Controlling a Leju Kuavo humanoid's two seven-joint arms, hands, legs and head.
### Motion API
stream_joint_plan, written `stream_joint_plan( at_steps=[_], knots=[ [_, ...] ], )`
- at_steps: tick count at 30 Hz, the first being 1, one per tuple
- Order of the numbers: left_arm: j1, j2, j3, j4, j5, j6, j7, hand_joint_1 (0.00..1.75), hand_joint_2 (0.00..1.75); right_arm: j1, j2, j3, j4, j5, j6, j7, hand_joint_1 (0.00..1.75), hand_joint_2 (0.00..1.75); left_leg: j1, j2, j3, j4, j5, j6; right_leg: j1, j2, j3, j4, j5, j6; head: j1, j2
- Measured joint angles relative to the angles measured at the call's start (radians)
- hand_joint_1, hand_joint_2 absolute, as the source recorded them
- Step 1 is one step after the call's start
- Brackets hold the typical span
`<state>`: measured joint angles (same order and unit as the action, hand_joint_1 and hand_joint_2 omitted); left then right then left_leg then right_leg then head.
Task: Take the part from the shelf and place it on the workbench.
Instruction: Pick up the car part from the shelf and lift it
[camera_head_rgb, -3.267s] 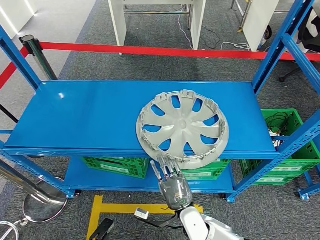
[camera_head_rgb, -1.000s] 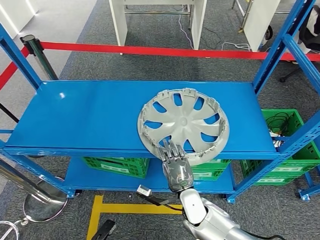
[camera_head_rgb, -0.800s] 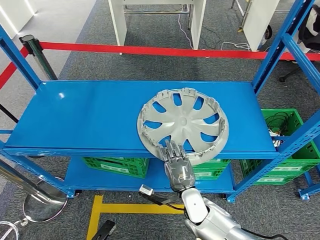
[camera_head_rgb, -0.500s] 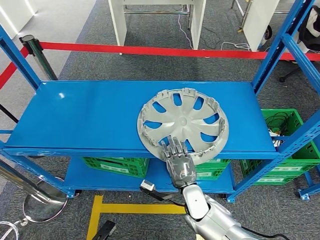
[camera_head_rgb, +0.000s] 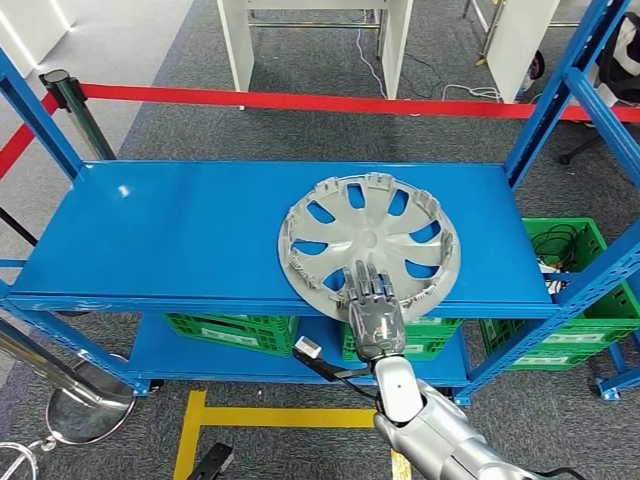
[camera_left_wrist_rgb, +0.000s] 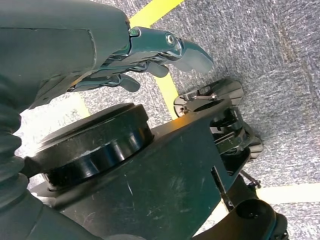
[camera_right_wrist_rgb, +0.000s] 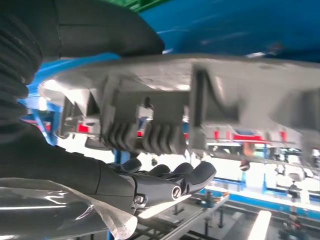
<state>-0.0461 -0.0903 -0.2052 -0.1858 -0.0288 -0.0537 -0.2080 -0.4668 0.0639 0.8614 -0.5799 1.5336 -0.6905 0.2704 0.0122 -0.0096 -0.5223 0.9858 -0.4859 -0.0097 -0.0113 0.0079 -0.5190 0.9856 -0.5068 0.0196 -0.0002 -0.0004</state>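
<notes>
Plenty of open blue shelf (camera_head_rgb: 166, 235) on the left side, nothing sitting there, so a hand could come in flat over that whole stretch. The hubcap (camera_head_rgb: 368, 246) takes up the right-center and hangs over the front edge, with the right hand (camera_head_rgb: 375, 315) at that overhanging rim, fingers (camera_head_rgb: 370, 283) laid on top of it. Blue uprights (camera_head_rgb: 555, 95) box in the right end, and another (camera_head_rgb: 34, 115) stands at the left back corner. Behind the shelf a red barrier tape (camera_head_rgb: 317, 102) runs across. Under the shelf, green crates (camera_head_rgb: 230, 332) fill the lower level near the front edge.
</notes>
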Motion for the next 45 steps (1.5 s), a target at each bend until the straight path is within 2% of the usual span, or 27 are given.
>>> stream_joint_plan(
  at_steps=[6,7,10,11,18,27,37,42,45],
  knots=[
    [0.001,-0.001,0.000,0.000,-0.003,-0.003,0.004,0.00,1.75,-0.026,0.014,0.008,0.093,-0.020,-0.010,0.036,0.01,1.75,0.000,0.000,0.000,0.000,0.000,0.000,0.000,0.000,0.000,0.000,0.000,0.000,0.000,0.000],
    [0.001,-0.001,0.000,0.000,-0.003,-0.003,0.005,0.00,1.75,-0.032,0.016,0.010,0.107,-0.027,-0.012,0.037,0.07,1.75,0.000,0.000,0.000,0.000,0.000,0.000,0.000,0.000,0.000,0.000,0.000,0.000,0.000,0.000],
    [0.001,-0.001,0.000,0.000,-0.003,-0.003,0.006,0.00,1.75,-0.046,0.023,0.014,0.140,-0.033,-0.015,0.038,1.37,1.75,0.000,0.000,0.000,0.000,0.000,0.000,0.000,0.000,0.000,0.000,0.000,0.000,0.000,0.000],
    [0.001,-0.001,0.000,0.000,-0.003,-0.003,0.006,0.00,1.75,-0.050,0.026,0.015,0.151,-0.035,-0.015,0.038,1.75,1.75,0.000,0.000,0.000,0.000,0.000,0.000,0.000,0.000,0.000,0.000,0.000,0.000,0.000,0.000],
    [0.002,-0.001,0.000,0.000,0.003,-0.003,0.006,0.00,1.75,-0.068,0.039,0.015,0.180,-0.033,-0.015,0.002,1.75,1.75,0.000,0.000,0.001,0.000,0.001,0.000,0.000,0.000,0.001,0.000,0.001,0.000,0.000,0.000],
    [0.009,-0.001,0.000,0.000,0.010,-0.003,-0.006,0.00,1.75,0.003,0.038,-0.058,0.033,0.010,-0.015,-0.076,1.75,1.75,0.000,0.000,0.001,0.000,0.002,0.001,0.000,0.001,0.000,0.000,0.002,0.000,0.000,0.000],
    [0.017,-0.001,0.000,0.000,0.020,0.008,-0.030,0.00,1.75,0.116,0.020,-0.137,-0.254,0.029,-0.015,-0.141,1.75,1.75,0.000,0.000,-0.001,0.000,0.002,0.001,0.000,0.001,-0.001,0.000,0.002,0.000,0.000,0.000],
    [0.024,0.001,0.001,0.000,0.031,0.036,-0.122,0.00,1.75,0.171,-0.032,-0.113,-0.563,0.031,-0.014,-0.085,1.75,1.75,0.000,0.000,-0.003,0.000,0.002,0.001,0.000,0.000,-0.003,0.000,0.002,0.000,0.000,0.000],
    [0.024,0.003,0.002,0.000,0.035,0.034,-0.174,0.00,1.75,0.178,-0.071,-0.097,-0.738,0.031,-0.013,-0.117,1.75,1.75,0.000,0.000,-0.004,0.000,0.002,0.001,0.000,0.001,-0.004,0.000,0.002,0.000,0.000,0.000]
  ],
)
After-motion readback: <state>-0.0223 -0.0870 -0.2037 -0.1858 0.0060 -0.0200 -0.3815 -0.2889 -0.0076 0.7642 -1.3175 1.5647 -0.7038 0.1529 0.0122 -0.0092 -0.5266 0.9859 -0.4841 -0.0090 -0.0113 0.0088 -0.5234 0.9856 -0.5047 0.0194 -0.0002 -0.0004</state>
